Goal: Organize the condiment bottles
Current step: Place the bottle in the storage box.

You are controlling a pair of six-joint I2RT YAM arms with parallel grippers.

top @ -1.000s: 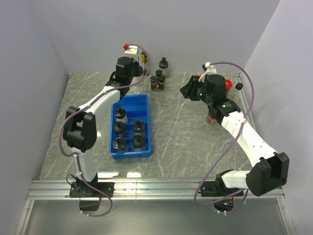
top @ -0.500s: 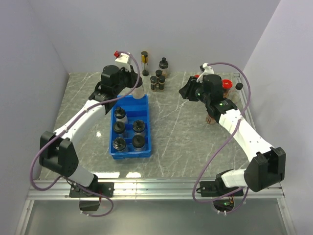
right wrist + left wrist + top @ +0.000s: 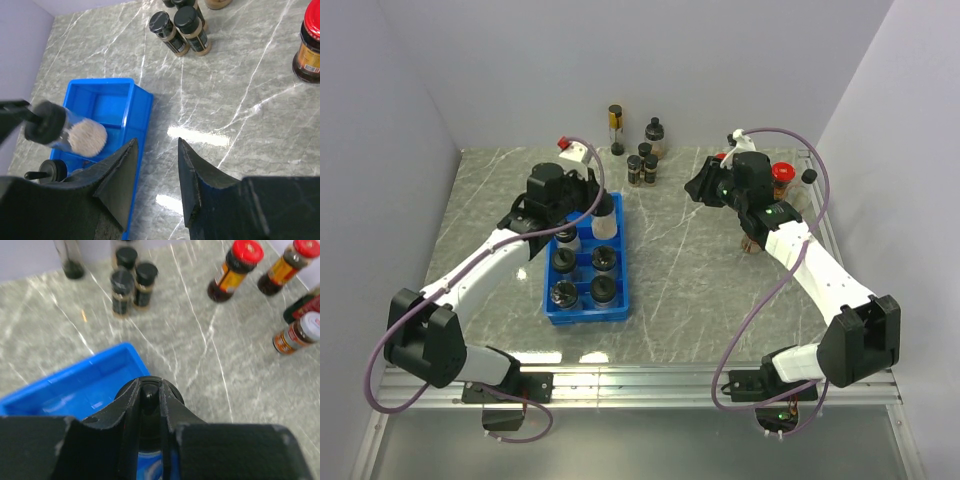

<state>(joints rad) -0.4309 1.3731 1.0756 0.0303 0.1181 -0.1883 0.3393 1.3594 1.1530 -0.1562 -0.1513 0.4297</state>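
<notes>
My left gripper [image 3: 601, 206] is shut on the black cap of a jar with light contents [image 3: 605, 223] and holds it over the far right compartment of the blue tray [image 3: 621, 262]. In the left wrist view the fingers [image 3: 172, 405] clamp the cap [image 3: 148, 391]. The right wrist view shows this jar [image 3: 82, 136] at the tray [image 3: 141, 111]. Several black-capped jars [image 3: 563, 260] stand in the tray. My right gripper [image 3: 704, 186] is open and empty, off to the tray's right, and shows the same in its wrist view [image 3: 156, 172].
At the back stand a tall dark bottle [image 3: 616, 128], a black-capped jar [image 3: 654, 134] and three small jars [image 3: 640, 167]. Red-capped bottles [image 3: 780, 179] and a brown bottle [image 3: 752, 243] stand at the right, near the right arm and wall.
My left arm has carried the light jar from the back of the table forward to the tray's far right compartment. The right gripper has hardly moved.
</notes>
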